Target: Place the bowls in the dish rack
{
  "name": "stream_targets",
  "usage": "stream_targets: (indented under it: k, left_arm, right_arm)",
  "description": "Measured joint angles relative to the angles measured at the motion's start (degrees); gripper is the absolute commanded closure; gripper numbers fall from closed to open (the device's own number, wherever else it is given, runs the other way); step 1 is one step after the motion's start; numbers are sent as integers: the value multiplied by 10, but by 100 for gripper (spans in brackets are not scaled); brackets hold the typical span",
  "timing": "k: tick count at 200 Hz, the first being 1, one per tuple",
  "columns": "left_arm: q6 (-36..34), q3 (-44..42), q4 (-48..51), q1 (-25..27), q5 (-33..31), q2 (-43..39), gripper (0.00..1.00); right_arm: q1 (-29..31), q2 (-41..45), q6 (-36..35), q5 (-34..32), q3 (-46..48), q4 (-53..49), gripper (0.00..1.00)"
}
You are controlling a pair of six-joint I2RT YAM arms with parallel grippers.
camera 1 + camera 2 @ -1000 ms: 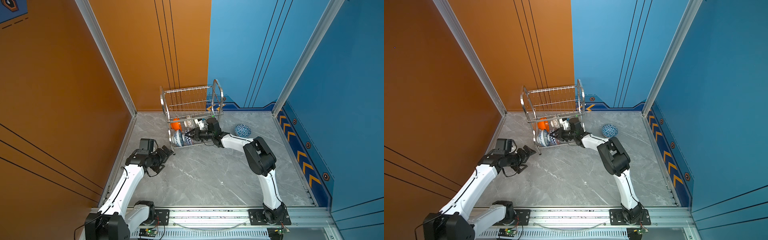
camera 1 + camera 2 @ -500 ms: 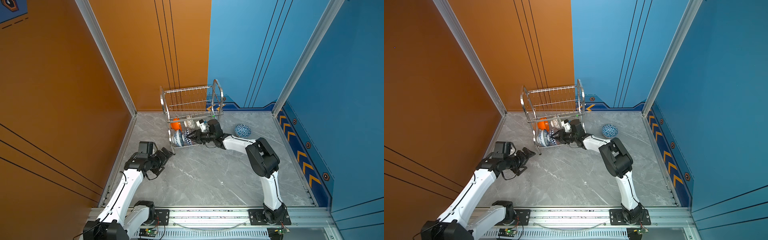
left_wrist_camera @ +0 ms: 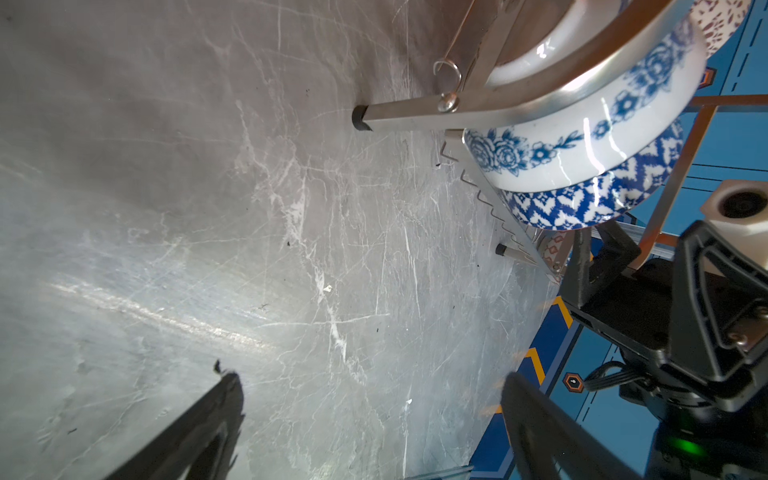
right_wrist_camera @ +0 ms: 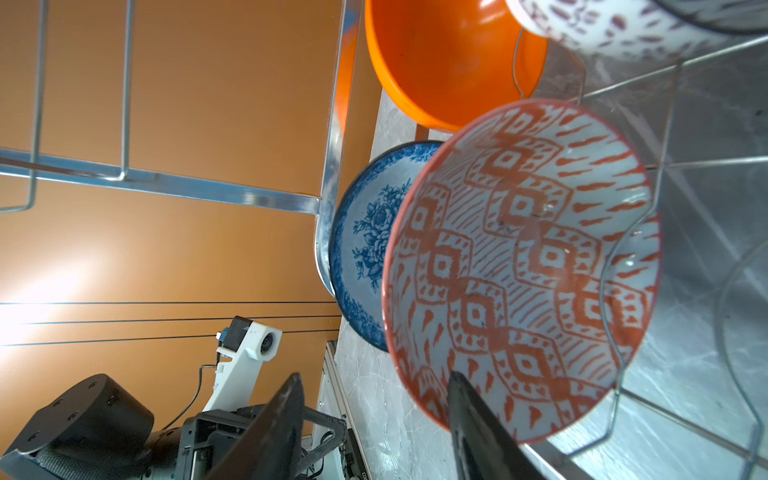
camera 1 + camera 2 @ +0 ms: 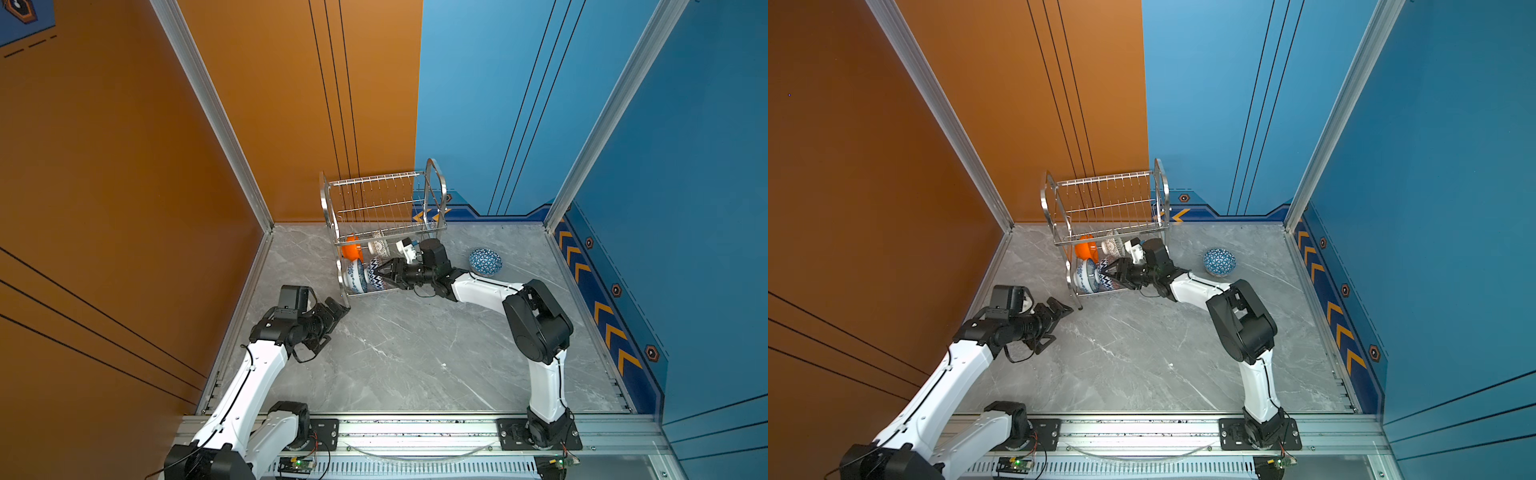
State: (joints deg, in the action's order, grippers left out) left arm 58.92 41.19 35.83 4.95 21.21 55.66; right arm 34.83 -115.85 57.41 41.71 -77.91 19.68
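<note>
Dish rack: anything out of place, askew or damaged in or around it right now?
One thing: the blue-white triangle bowl sits on the table to the right of the dish rack, outside it and not loaded. The other four bowls stand on edge in the lower tier. Nothing looks spilled or broken.

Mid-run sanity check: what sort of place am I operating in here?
Most likely a staged robot test cell, not a kitchen. Orange wall panels and blue wall panels box in a grey marble-look tabletop, an aluminium rail runs along its front, and the only housewares are a steel dish rack and bowls.
</note>
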Motion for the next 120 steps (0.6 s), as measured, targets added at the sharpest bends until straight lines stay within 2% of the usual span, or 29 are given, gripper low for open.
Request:
stream_targets:
  k: [40, 60, 80, 93, 120]
  left_arm:
    - [0, 0, 0, 0, 0, -2, 2]
    - [0, 0, 0, 1, 0, -2, 2]
    - [0, -1, 0, 2, 0, -2, 2]
    - [0, -1, 0, 4, -1, -2, 2]
    - [0, -1, 0, 5, -1, 4, 2]
  right_arm:
    - [0, 14, 0, -4, 14, 0, 32]
    - [0, 24, 0, -9, 24, 0, 23]
    - [0, 40, 0, -14, 39, -1, 21]
    - [0, 51, 0, -14, 47, -2, 14]
    - [0, 76, -2, -15, 63, -2, 12]
